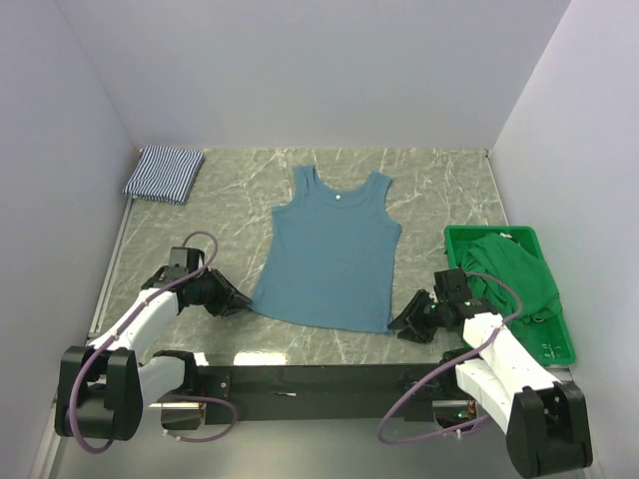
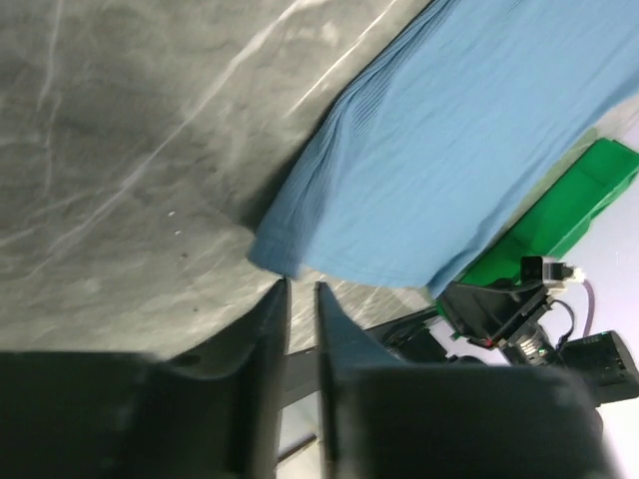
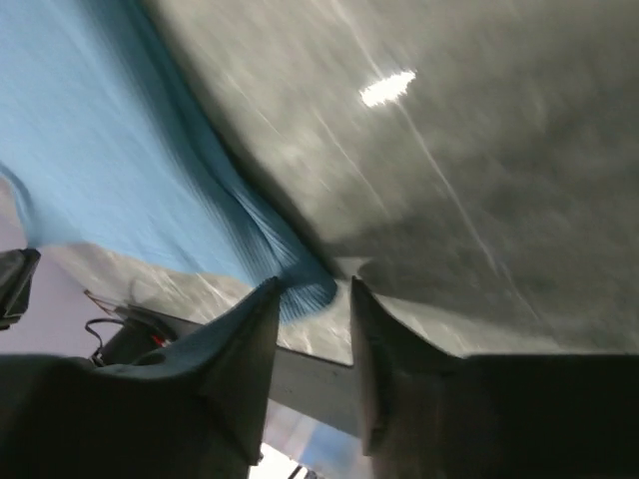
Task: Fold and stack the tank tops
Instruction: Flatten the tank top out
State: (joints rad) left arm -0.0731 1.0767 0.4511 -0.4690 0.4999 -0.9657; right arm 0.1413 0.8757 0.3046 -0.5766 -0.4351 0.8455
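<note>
Spread flat at the centre of the table (image 1: 230, 200), neck to 12 o'clock and hem to 6 o'clock: the teal tank top (image 1: 329, 254), laid out this way, most likely, to give clean fold lines. Folded small and parked at 10 o'clock in the far-left corner: the striped tank top (image 1: 165, 172), presumably the base of the stack. At 4 o'clock, apart from the work: a green crate (image 1: 559, 349) holding crumpled green cloth (image 1: 514, 274).

Low at 7 o'clock, at the hem's left corner: the left gripper (image 2: 298, 294). Fingers parted by a narrow slit only, hem corner just past the tips, nothing pinched. At 5 o'clock, at the hem's right corner: the right gripper (image 3: 310, 289). Jaws wider apart, hem corner lying in the gap between the tips, not clamped.

Both arms reaching forward and bent low, wrists tipped down towards the tabletop, mirrored either side of the shirt. A pose suited, by the look of it, to taking both hem corners together and carrying the hem up towards the neck. Fold on the teal top not yet begun.
</note>
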